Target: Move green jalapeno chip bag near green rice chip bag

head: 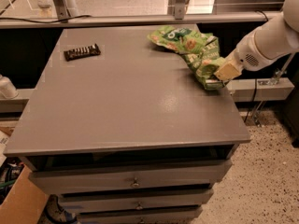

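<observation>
Down front, the grey drawers (135, 183) sit under the bench (121, 111), with a cardboard box (17, 203) on the floor at the near left. Up on the right edge of the bench, here's the action: the claw (218, 77) reaches in from the right on its white arm (268, 38), tan fingers clamped on the lower right end of the green jalapeno chip bag (203, 62). That crumpled bag sits at the bench's right side, low over the surface; whether it's resting on it, I can't tell. Just behind it, touching or overlapping its upper end, lies the green rice chip bag (177, 37), flat near the far right corner. Well apart, on the far left, lies a dark snack bar (82, 52).
</observation>
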Motion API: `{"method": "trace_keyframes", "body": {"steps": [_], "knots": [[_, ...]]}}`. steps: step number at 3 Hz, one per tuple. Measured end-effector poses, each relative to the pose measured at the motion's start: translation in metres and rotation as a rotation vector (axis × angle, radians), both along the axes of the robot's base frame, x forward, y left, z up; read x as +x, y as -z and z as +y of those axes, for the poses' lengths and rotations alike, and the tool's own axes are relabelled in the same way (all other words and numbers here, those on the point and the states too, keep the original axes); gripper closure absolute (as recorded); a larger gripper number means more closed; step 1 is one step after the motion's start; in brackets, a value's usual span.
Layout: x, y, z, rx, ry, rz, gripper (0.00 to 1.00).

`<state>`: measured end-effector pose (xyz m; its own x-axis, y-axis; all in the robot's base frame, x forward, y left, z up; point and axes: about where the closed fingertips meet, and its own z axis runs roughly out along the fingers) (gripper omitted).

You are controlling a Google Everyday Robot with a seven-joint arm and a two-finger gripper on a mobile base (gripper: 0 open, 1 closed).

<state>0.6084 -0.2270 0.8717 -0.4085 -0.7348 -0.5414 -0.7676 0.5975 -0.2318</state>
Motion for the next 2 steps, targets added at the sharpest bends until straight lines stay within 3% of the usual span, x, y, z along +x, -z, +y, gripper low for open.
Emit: {"method": "trace_keyframes", "body": {"steps": [1,2], "knots": [[0.033,0.012,-0.017,-0.014,0.037,0.011,1.0],[0.055,0.023,-0.019,-0.02,0.049,0.031,1.0]]}}
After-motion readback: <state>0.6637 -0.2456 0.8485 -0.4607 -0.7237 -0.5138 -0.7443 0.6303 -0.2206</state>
